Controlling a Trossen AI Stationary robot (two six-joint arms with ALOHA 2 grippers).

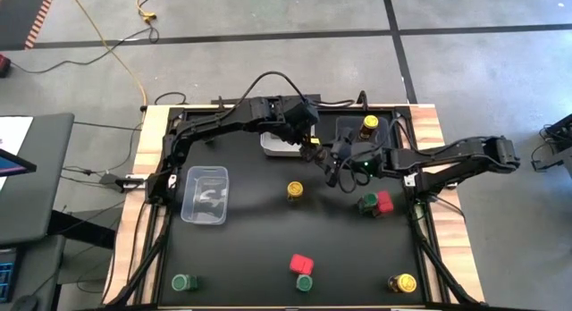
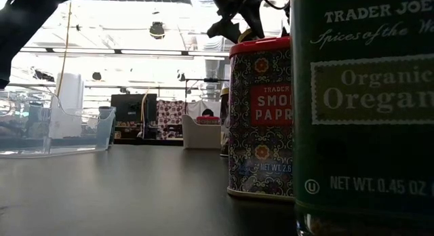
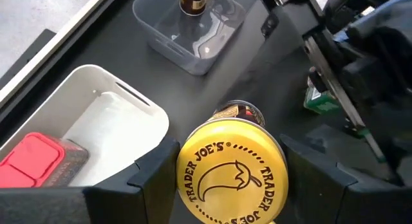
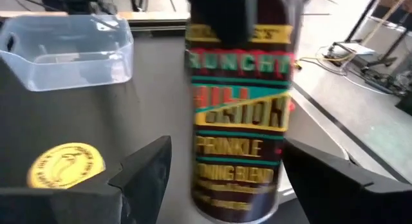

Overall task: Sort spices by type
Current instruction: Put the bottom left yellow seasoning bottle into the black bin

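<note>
The left gripper (image 1: 310, 141) is found raised above the tabletop (image 1: 250, 248), closed narrowly on a yellow-lidded jar (image 3: 232, 179). The jar is gripped at its lid and hangs upright below the gripper. Just beside this gripper a white bin (image 3: 116, 114) is noted, with one red box (image 3: 35, 159) inside. Beyond the gripper a clear tray (image 3: 193, 53) is seen, holding a second jar (image 3: 193, 0).

The right gripper (image 4: 228, 169) is positioned close below the left one. It is held wide, with one finger on each side of the hanging jar's body. Gaps are visible on both sides, so no contact is recorded. Beneath and to one side of this gripper a further yellow-lidded jar (image 4: 65, 165) stands on the tabletop. Other spices remain scattered well apart from both grippers.

The step in hand is judged to be a handover of the jar from left to right, probably for delivery to the clear tray.

Recommendations for the step:
- The jar should be centred between the right fingers before closure.
- The label area, not the lid, should be gripped.
- The left gripper should be released only once the right hold is firm.
- The jar should be kept upright, as a tilted body may slip.
</note>
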